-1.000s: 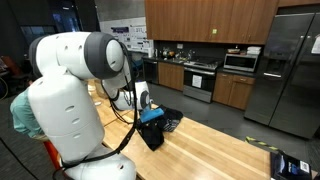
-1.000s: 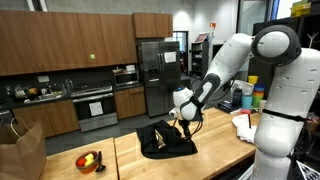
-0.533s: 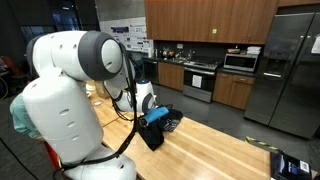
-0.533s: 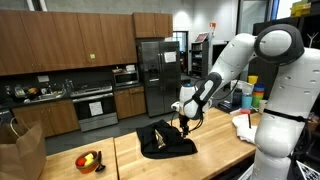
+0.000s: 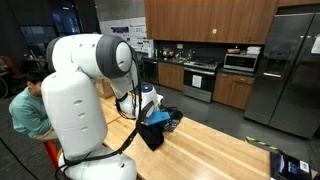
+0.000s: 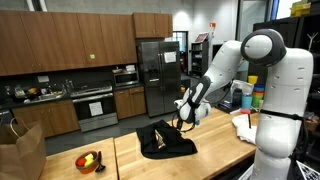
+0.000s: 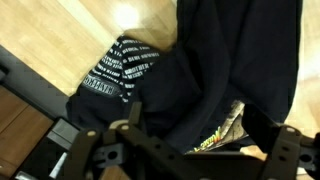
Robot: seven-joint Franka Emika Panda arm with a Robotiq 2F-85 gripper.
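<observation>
The jaws stood wide apart with nothing between them, as they had a second earlier. In the wrist view the gripper (image 7: 190, 128) hung just above the black garment (image 7: 235, 60), its two fingers (image 7: 135, 112) dark against the folds. Whether they touched the cloth could not be told. A band of white lettering showed on one fold and a patch of yellow-green print on another.

In both exterior views the gripper (image 6: 184, 120) (image 5: 153, 113) hovered over one edge of the black garment (image 6: 165, 141) (image 5: 152, 133), which lay crumpled in a heap on the wooden table (image 6: 215, 155) (image 5: 215, 150). The heap lay in the same spot and kept the same shape as before.

The arm had changed its pose. In an exterior view its big white upper joint had swung across the picture, uncovering a seated person (image 5: 24, 106) in a teal top, who had been mostly hidden a second ago. The wrist had drifted slightly sideways over the cloth.

In an exterior view, a bowl of fruit (image 6: 89, 160) and a brown paper bag (image 6: 20, 150) stood in the left foreground, well apart from the garment. A steel refrigerator (image 6: 155, 75) stood against the kitchen wall.
</observation>
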